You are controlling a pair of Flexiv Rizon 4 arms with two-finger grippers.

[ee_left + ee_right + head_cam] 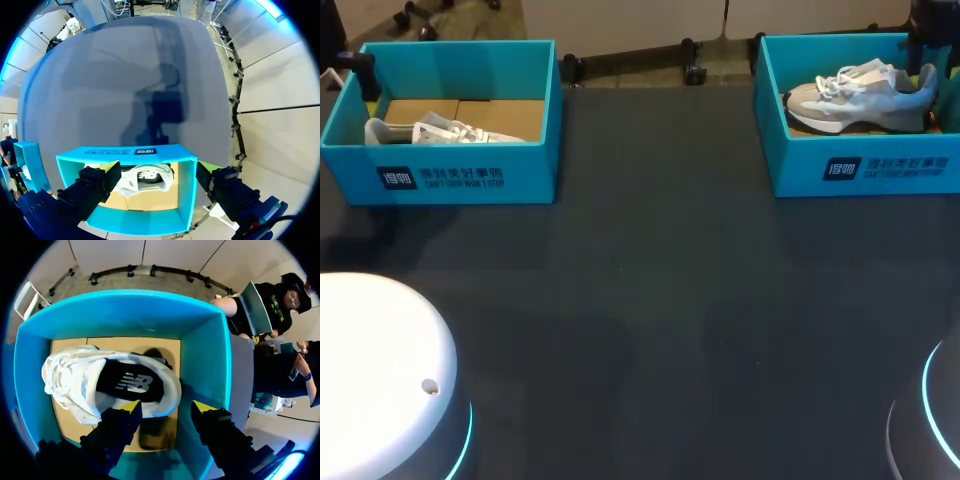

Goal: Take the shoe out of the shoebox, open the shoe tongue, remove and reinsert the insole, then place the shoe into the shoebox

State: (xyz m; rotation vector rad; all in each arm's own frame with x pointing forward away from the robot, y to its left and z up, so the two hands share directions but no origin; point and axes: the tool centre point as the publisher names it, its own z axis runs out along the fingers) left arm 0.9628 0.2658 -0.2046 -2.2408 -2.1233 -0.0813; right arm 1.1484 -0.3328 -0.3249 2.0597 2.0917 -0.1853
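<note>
Two teal shoeboxes stand at the table's far side. In the right shoebox [865, 165] a grey and white shoe [860, 95] sits upright, and my right arm [930, 30] hangs over that box's far right corner. In the right wrist view my right gripper [166, 407] is open just above the shoe [100, 382], one yellow tip by the heel collar, the other beside the heel and clear of it. The left shoebox [440, 175] holds a white shoe [430, 130]. My left gripper [157, 172] is wide open above this box [140, 155] and its shoe [145, 180].
The white domed base of my left arm [380, 370] fills the near left corner, and the base of my right arm [930, 420] the near right. Dark tabletop [650, 300] stretches between the boxes and the bases.
</note>
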